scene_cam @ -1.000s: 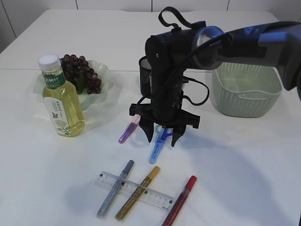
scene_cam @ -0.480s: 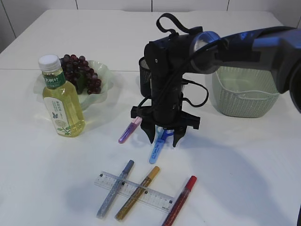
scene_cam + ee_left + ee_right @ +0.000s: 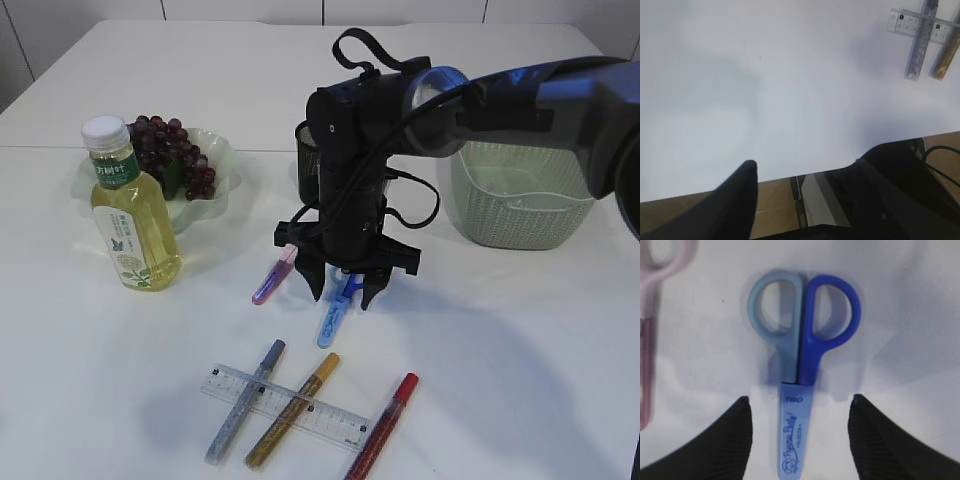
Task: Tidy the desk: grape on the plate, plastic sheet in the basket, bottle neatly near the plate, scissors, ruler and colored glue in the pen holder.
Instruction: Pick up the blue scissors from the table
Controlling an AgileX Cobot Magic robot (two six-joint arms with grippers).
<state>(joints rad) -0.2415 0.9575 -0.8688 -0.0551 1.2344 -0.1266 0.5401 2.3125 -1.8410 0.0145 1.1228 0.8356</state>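
My right gripper hangs open just above the table, its fingers either side of the blue scissors in their sheath. Pink scissors lie just to the left. The clear ruler lies under a silver glue pen and a gold glue pen, with a red glue pen beside them. Grapes rest on the green plate, and the bottle stands upright in front. The black pen holder is behind the arm. No plastic sheet shows. My left gripper is open and empty over the table's edge.
A pale green basket stands at the right, behind the right arm's elbow. The right arm's black body and cables hide most of the pen holder. The table's near edge shows in the left wrist view, with floor below.
The right gripper has settled slightly lower and a touch left over the blue scissors. Nothing on the table has moved.
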